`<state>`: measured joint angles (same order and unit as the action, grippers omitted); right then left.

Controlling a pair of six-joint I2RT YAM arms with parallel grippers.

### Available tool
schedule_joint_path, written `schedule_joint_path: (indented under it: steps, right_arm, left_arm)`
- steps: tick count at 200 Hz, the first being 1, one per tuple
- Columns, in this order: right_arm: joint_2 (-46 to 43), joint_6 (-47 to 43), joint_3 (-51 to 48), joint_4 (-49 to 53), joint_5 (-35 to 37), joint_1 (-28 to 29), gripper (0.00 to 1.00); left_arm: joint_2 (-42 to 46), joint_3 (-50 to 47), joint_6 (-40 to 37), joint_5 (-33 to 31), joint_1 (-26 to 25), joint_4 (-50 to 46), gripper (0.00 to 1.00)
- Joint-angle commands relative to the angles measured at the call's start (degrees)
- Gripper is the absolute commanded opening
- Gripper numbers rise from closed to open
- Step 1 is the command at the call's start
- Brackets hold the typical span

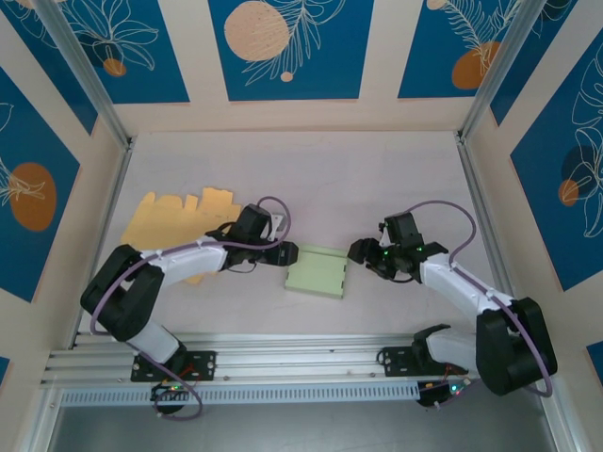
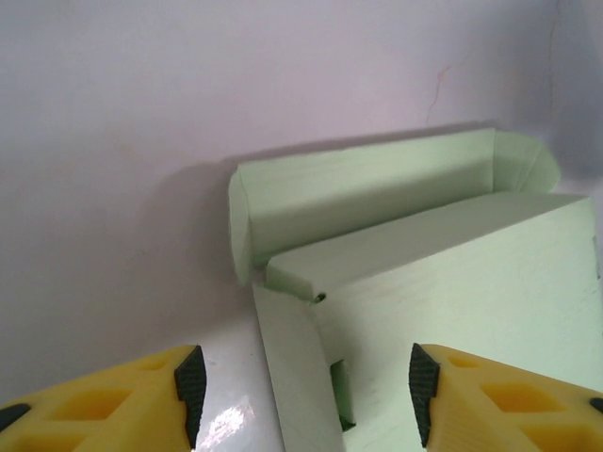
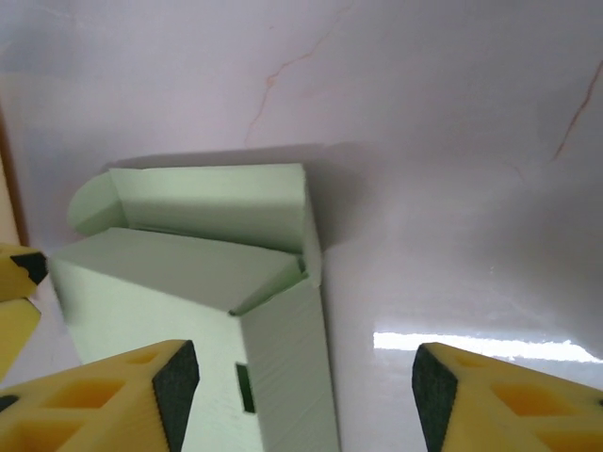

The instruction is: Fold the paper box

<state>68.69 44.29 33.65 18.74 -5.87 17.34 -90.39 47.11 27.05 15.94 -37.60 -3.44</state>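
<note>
Top view: box (image 1: 316,273) at centre of table (image 1: 396,179), left end effector (image 1: 285,252) and right end effector (image 1: 361,252) flanking it, likely to work opposite flaps.
Left wrist: jaws spread, box unheld.
Right wrist: jaws spread, nothing gripped.

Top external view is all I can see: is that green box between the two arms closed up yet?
Observer: No. In the left wrist view the green box has one long flap standing up, not tucked in.
Operator: Anything special on its sides?
Observer: The right wrist view shows a small slot cut in the end panel.
Operator: Are the claws squeezing it?
Observer: No. The left gripper and the right gripper both stand open, clamping nothing.
</note>
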Motion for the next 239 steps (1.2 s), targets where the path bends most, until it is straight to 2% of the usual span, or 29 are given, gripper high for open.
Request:
schedule_joint_path:
  steps: [1, 72, 96, 117, 127, 186, 239]
  right_arm:
    - [4.03, -2.66, 3.52, -0.82, -1.07, -0.79, 0.61]
    - [17.79, -4.37, 6.85, -8.04, -7.63, -1.38, 0.45]
    - [20.65, -4.61, 7.75, -9.11, -8.63, -1.07, 0.33]
    - [21.84, -5.38, 8.52, -9.77, -9.19, -0.83, 0.14]
    - [21.06, -6.35, 8.76, -10.68, -9.44, -0.49, 0.09]
    - [8.05, -16.39, 10.93, -14.47, -3.14, 3.57, 0.07]
    - [3.12, -24.76, 5.03, -29.91, -0.99, 5.61, 0.07]
  left_arm:
    - [-2.46, -0.88, 1.12, 3.05, 0.34, 1.04, 0.59]
    - [-4.43, -1.73, 2.67, 3.07, 0.34, 3.1, 0.59]
    - [-4.65, -2.37, 3.47, 2.89, 0.34, 4.14, 0.59]
    - [-4.76, -2.88, 4.15, 2.73, 0.34, 5.63, 0.59]
    - [-4.62, -3.2, 4.63, 2.23, 0.34, 6.81, 0.59]
    - [1.44, -5.16, 2.39, -4.48, 0.36, 16.01, 0.59]
    - [7.27, -11.11, -6.18, -11.69, 0.34, 34.13, 0.59]
